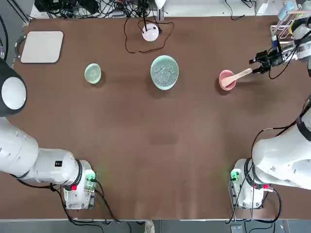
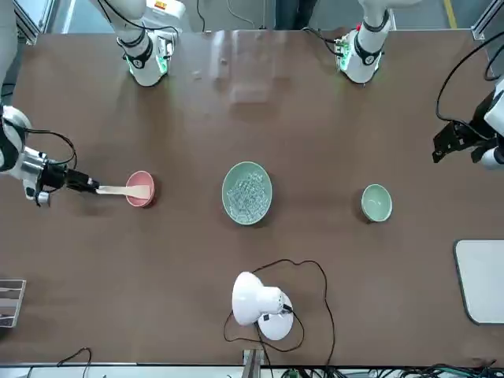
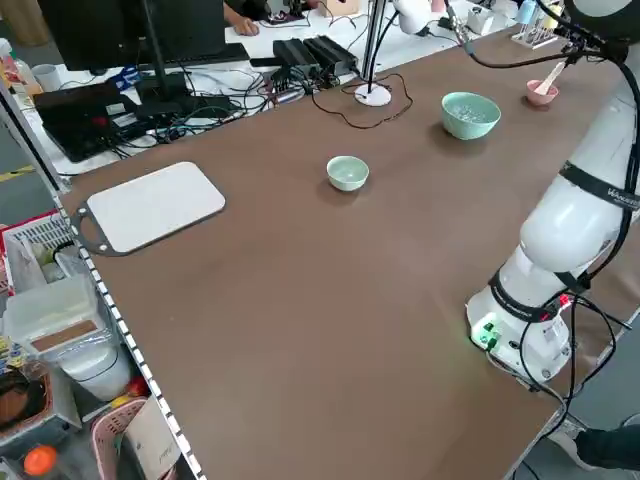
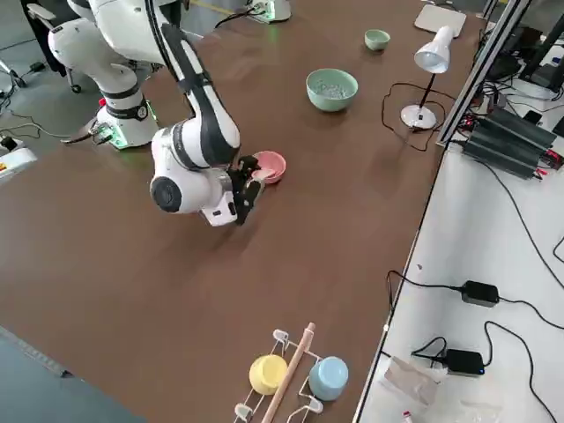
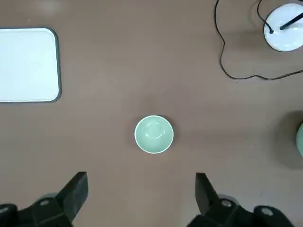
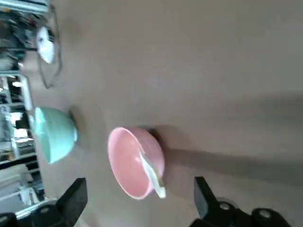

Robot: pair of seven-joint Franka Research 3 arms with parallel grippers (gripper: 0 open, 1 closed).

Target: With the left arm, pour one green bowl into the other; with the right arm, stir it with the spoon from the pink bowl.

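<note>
The small sage-green bowl (image 1: 92, 73) stands at the table's left, and it shows from above in the left wrist view (image 5: 154, 135). The wide mint-green bowl (image 1: 164, 72) sits mid-table with pale bits inside. To its right is the pink bowl (image 1: 226, 80), and the wooden spoon (image 1: 240, 75) leans in it, handle pointing right. My right gripper (image 1: 256, 68) is open at the handle's tip, its fingers (image 6: 75, 189) spread wide on either side of the spoon (image 6: 154, 175). My left gripper (image 2: 450, 148) hangs open, high over the table near the small bowl (image 2: 376, 202).
A white desk lamp (image 1: 150, 32) with a looping black cable stands behind the mint-green bowl. A white board (image 1: 42, 46) lies at the back left corner. A rack with a yellow and a blue cup (image 4: 291, 374) sits at the table's right edge.
</note>
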